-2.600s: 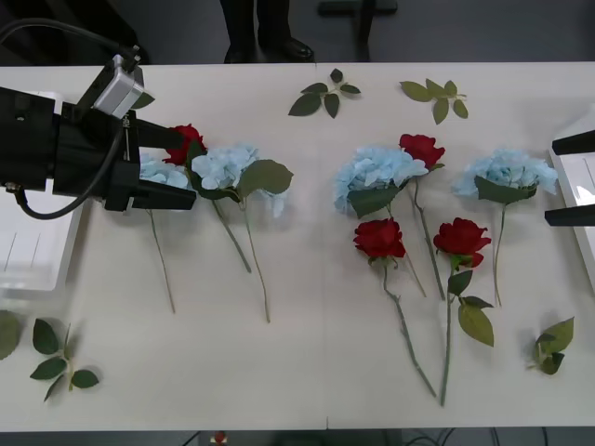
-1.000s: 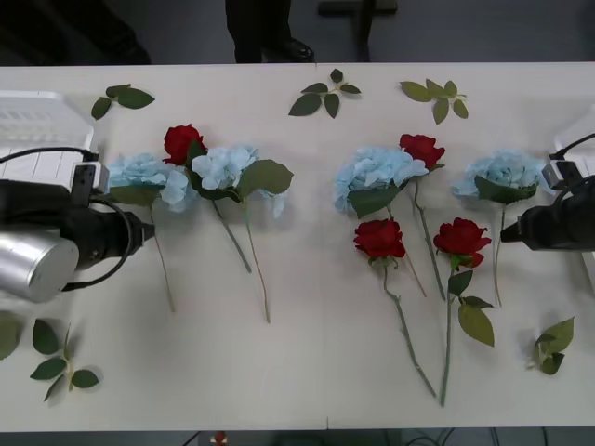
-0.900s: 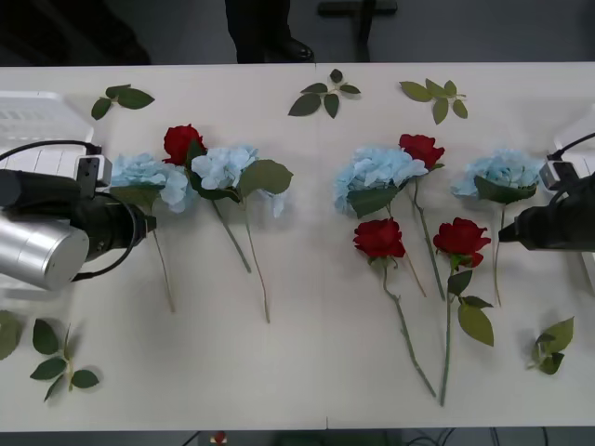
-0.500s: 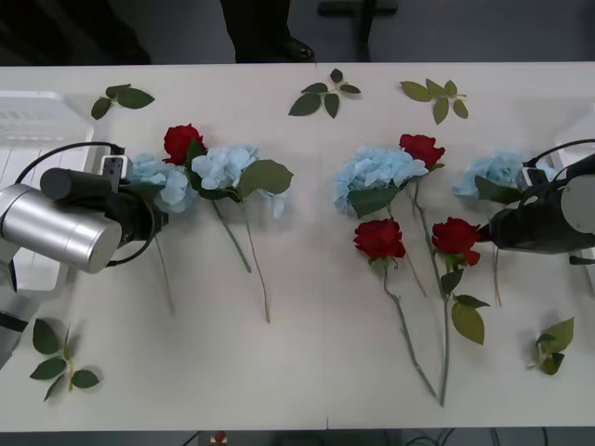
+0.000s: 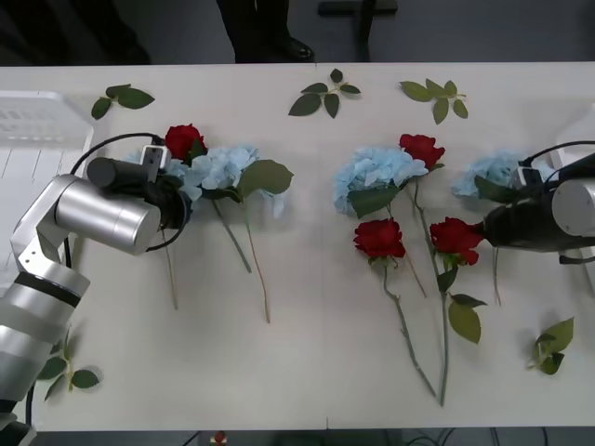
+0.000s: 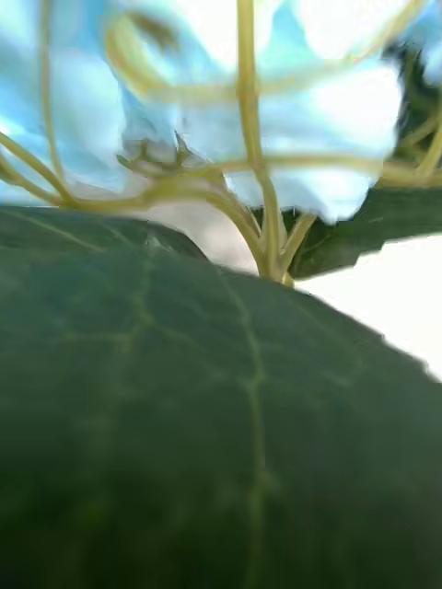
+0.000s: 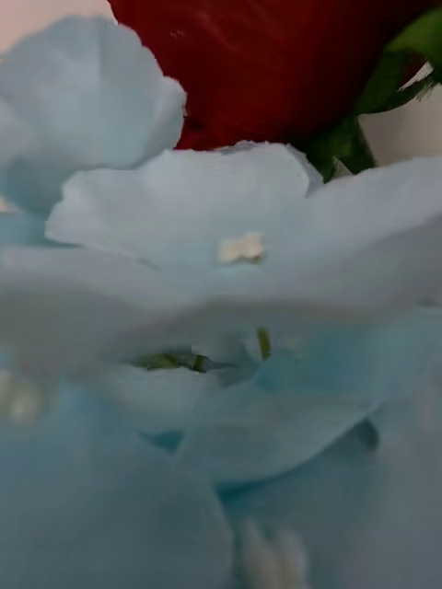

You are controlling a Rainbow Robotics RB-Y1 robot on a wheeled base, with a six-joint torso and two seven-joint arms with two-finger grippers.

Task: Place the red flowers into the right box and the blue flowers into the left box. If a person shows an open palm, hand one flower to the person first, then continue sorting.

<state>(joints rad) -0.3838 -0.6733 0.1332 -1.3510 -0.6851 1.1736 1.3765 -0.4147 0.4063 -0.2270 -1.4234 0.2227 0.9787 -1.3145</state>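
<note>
Flowers all on the worktop (image 5: 307, 372), none boxed yet. Leftmost blue flower (image 5: 189, 182) lies beside a red rose (image 5: 183, 141) near the left box (image 5: 37, 139); rightmost blue flower (image 5: 493, 172) lies near the right box (image 5: 569, 141), whose corner just peeks in at the edge. Between them: a second left blue head (image 5: 225, 165), the middle blue head (image 5: 376, 172) and three more roses (image 5: 379, 238), (image 5: 457, 238), (image 5: 421, 148).

Left pincer (image 5: 173, 200) is down at the leftmost blue head; its wrist camera is pressed up against pale petals (image 7: 212, 304) with red rose behind (image 7: 267, 64). Right pincer (image 5: 490, 226) sits by the rightmost blue head, just beside a rose; its wrist view has a broad leaf (image 6: 212, 414) and thin stem forks (image 6: 262, 212) up close. Can't tell how wide either pincer stands or whether it has anything; fingers are hidden by arm bodies and flowers.

Advice for the step:
- Left: close on the blue head's stem base, not the petals, and keep the neighbouring rose out of the bite.
- Right: a blue flower belongs in the left box, so the far side; it is still the pick for this arm.
- Lift straight up so leaves don't drag neighbours.
- No open palm visible; person (image 5: 260, 28) seen as legs beyond the worktop.

No brands, labels or readable writing anywhere.
</note>
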